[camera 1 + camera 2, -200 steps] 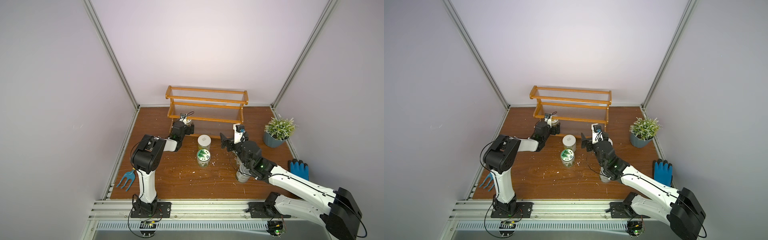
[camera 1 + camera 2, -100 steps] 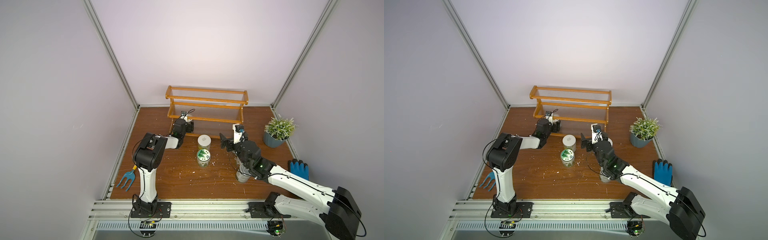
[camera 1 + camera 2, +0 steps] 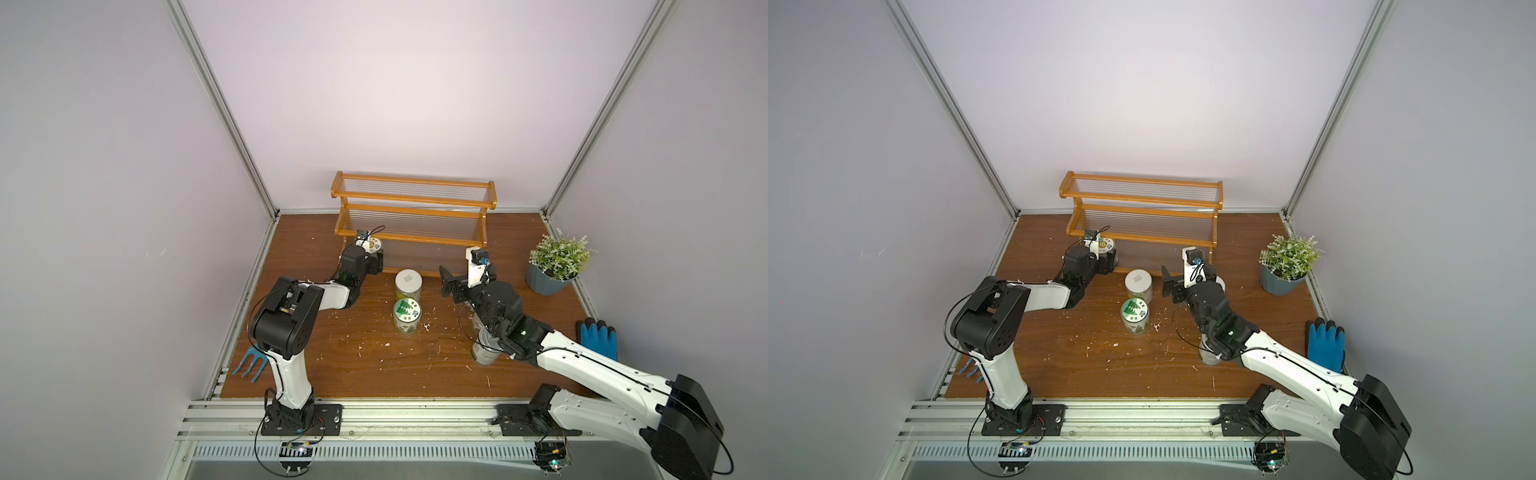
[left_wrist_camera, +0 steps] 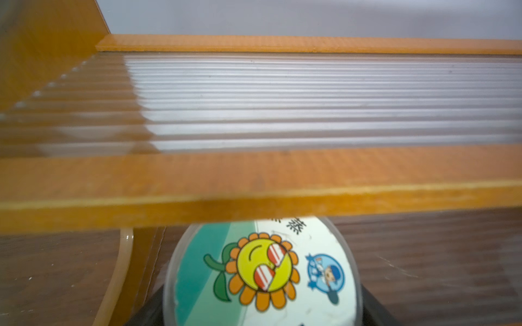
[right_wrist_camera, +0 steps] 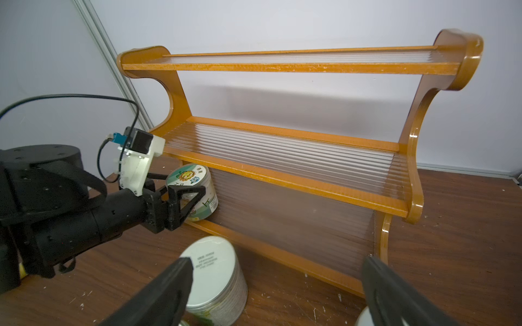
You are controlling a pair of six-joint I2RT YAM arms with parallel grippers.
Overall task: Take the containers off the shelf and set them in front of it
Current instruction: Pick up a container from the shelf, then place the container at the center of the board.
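Observation:
The orange-brown shelf (image 3: 413, 216) (image 3: 1142, 212) (image 5: 296, 169) stands at the back wall, its upper two tiers bare. A jar with a sunflower lid (image 3: 372, 245) (image 3: 1106, 246) (image 4: 262, 271) (image 5: 195, 189) stands on the bottom tier at the left end, under the middle tier's rail (image 4: 254, 180). My left gripper (image 3: 375, 261) (image 3: 1108, 262) (image 4: 262, 310) (image 5: 180, 203) is shut on it. In front of the shelf stand a white-lidded jar (image 3: 408, 282) (image 5: 214, 271), a green-lidded jar (image 3: 407, 311) and a metal can (image 3: 484, 351). My right gripper (image 3: 467, 274) (image 5: 276, 268) hangs open, holding nothing.
A potted plant (image 3: 550, 270) stands at the right, a blue glove (image 3: 598, 338) lies near the right edge, and a blue hand rake (image 3: 249, 365) lies at the front left. Another white lid (image 5: 363, 319) shows beneath my right gripper. White crumbs dot the wooden table.
My left gripper has shut on the sunflower jar and drawn back a little. The right arm has stayed where it was.

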